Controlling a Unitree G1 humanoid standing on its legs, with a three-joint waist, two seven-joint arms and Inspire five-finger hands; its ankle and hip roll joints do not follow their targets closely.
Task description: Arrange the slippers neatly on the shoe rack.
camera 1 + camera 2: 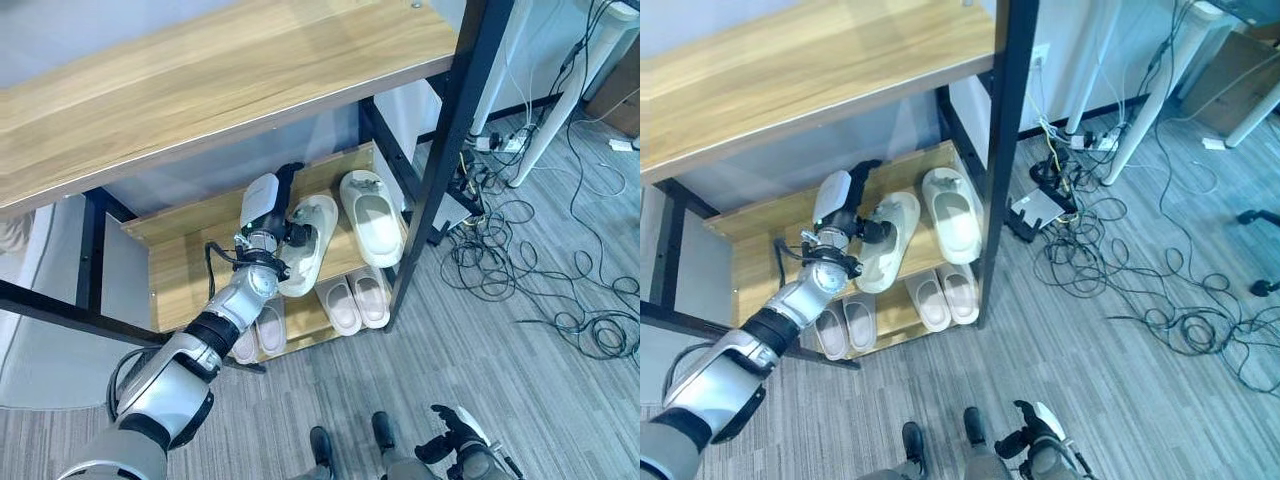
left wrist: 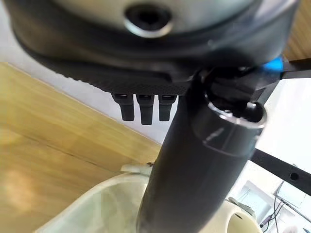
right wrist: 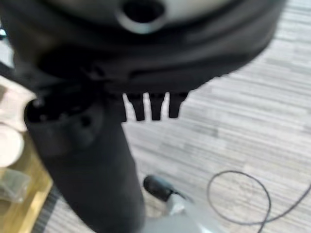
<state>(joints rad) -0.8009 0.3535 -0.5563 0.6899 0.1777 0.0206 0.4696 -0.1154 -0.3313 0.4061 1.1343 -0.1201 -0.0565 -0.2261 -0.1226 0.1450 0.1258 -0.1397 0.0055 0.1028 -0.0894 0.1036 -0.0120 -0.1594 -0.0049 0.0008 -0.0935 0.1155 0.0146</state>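
Two pale cream slippers lie on the middle shelf of the shoe rack. The left slipper lies askew, its toe towards the back edge. The right slipper lies straighter beside it. My left hand reaches under the top shelf to the left slipper's toe end, its fingers straight and its thumb lying over the slipper. My right hand hangs low over the floor, its fingers relaxed and holding nothing.
The wide wooden top shelf overhangs the work. A black post stands at the rack's right front. Two more slipper pairs fill the bottom shelf. Tangled cables and white table legs are on the right.
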